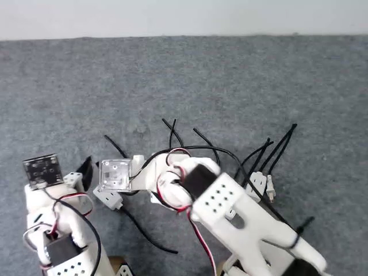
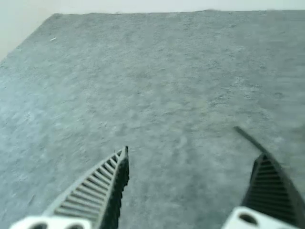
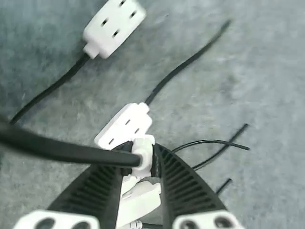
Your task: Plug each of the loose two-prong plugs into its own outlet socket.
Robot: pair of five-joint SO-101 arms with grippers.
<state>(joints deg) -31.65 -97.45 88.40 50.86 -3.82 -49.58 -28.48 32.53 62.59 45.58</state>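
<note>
My right gripper (image 3: 143, 151) is shut on a white two-prong plug (image 3: 141, 151) with a thick black cord. There is a white outlet socket (image 3: 125, 125) by the plug; I cannot tell whether the prongs are in. Another white piece (image 3: 140, 196) lies between the fingers behind it. A second socket (image 3: 114, 26) with a black cord lies farther off, and in the high view a socket (image 1: 109, 198) lies beside the right arm's wrist. A loose white plug (image 1: 260, 184) rests to the right. My left gripper (image 2: 190, 164) hangs open over bare carpet at the left (image 1: 86, 171).
Several thin black cords (image 1: 270, 150) fan out across the grey carpet (image 1: 190, 86) around the right arm. A black cord (image 1: 146, 236) runs from the near socket toward the front. The far half of the carpet is bare.
</note>
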